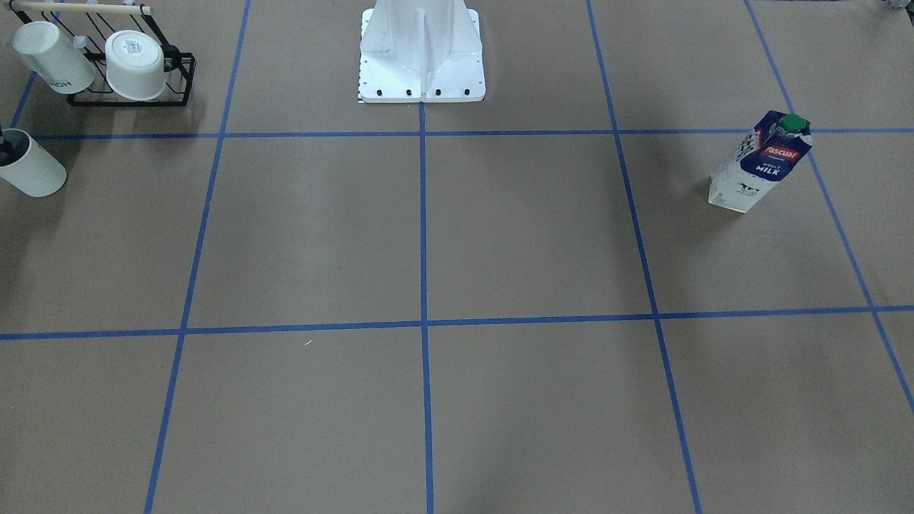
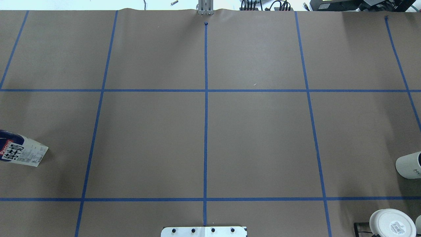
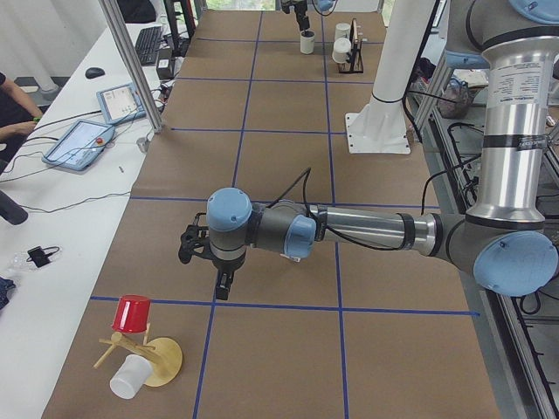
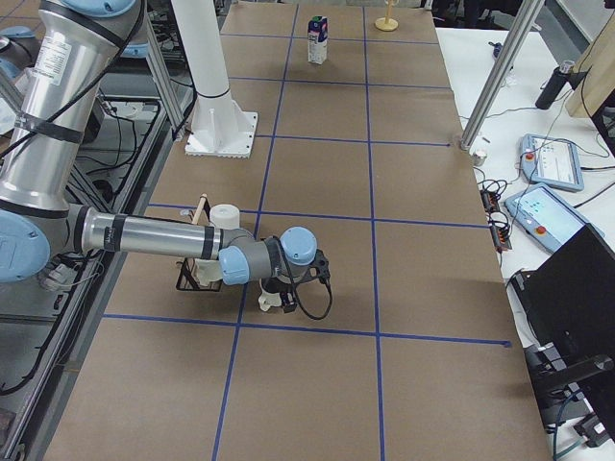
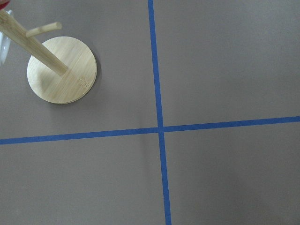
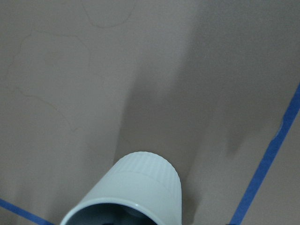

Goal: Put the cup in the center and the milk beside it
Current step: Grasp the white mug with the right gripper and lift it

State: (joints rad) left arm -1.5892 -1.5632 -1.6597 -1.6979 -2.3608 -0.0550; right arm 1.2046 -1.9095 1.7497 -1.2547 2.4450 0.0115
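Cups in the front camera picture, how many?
3: a lettered mug and a label-bottomed cup tipped on the black rack, top left; a lettered cup standing below. Others may be hidden.

Matt brown paper covers the table (image 1: 500, 235); the cup (image 6: 145, 187) looks like glazed ceramic.

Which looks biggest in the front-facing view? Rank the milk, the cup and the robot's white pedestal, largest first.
1. white pedestal, cropped by the top edge
2. milk
3. cup, partly cut off by the frame edge

Open table (image 1: 500, 235) middle, milk (image 1: 761, 163) left, rack (image 1: 132, 102) right
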